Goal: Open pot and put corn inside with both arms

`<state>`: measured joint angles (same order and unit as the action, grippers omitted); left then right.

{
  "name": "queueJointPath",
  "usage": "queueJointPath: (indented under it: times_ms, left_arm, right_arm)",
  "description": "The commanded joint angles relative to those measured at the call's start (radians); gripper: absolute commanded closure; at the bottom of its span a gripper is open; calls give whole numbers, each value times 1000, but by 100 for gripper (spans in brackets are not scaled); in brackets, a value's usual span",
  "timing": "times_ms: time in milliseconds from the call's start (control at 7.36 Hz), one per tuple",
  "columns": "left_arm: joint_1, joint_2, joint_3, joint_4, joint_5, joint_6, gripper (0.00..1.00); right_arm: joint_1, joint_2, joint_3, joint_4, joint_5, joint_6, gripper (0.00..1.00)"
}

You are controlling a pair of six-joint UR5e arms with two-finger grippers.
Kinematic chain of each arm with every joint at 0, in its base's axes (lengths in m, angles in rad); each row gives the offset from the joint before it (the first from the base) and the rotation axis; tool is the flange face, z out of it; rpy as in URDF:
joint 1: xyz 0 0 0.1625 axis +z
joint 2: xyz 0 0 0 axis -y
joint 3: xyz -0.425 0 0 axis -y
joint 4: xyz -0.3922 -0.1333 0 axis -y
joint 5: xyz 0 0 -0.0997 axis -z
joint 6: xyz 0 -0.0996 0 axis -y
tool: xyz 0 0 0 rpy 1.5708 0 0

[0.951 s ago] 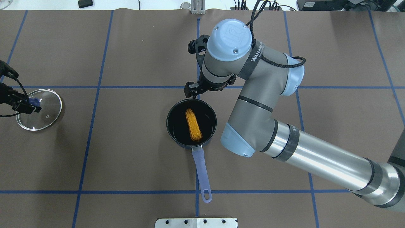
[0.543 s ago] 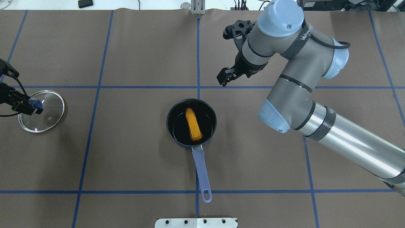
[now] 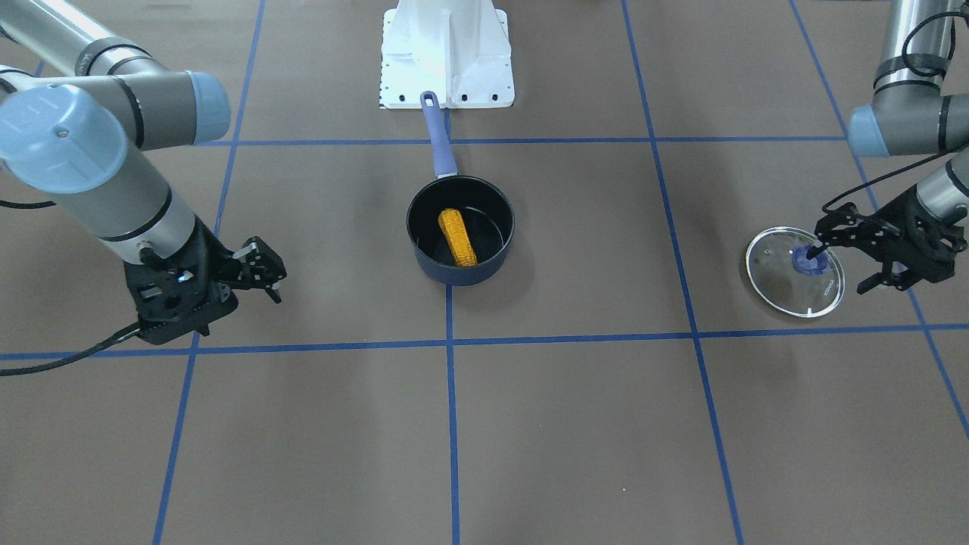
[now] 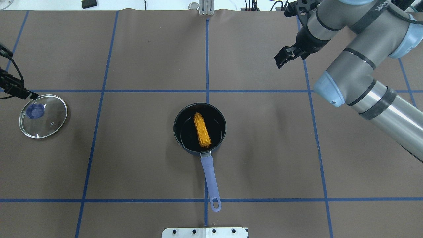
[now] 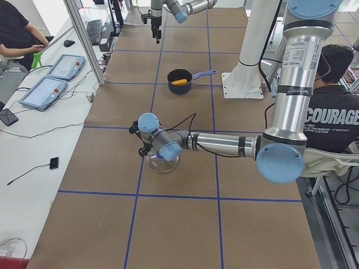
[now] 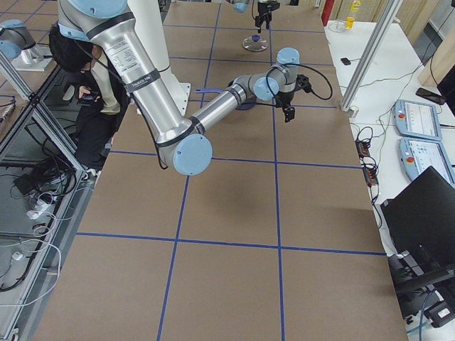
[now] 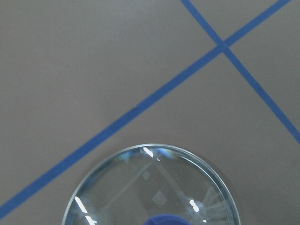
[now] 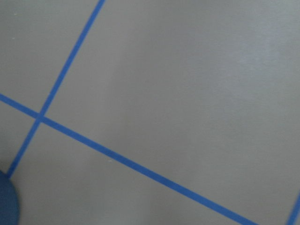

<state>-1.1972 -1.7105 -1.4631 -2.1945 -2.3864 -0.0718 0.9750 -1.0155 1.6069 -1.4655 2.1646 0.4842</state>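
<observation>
The corn (image 4: 202,130) lies inside the open pot (image 4: 175,129) at mid-frame, so the job looks finished. The lid (image 4: 49,122) rests flat on the desk (image 4: 132,158) at far left. The left arm (image 3: 908,125) hangs beside it, jaws apart, both tips well above the blue knob (image 3: 802,261). A sideways pull would clear the knob and leave the lid in place. The right arm (image 4: 350,59), jaws apart and empty, is well clear at upper right.
</observation>
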Motion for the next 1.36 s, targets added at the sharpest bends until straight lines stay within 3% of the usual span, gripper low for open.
queueJointPath:
  times_ms: [0, 272, 543, 951, 1223]
  left_arm:
    - [-138, -98, 1, 254, -4, 157, 3]
    - [-260, -112, 1, 379, -31, 242, 3]
    - [-353, -116, 3, 429, -72, 254, 3]
    - [-429, -101, 38, 429, -79, 309, 3]
    - [-459, -37, 18, 417, -102, 311, 3]
  right_arm:
    - [112, -38, -76, 5, 11, -86, 0]
    - [265, -66, -192, 5, 64, -308, 0]
    - [423, -129, -238, 2, 141, -447, 0]
    - [520, -213, -240, 5, 179, -452, 0]
    - [572, -293, -197, 10, 240, -444, 0]
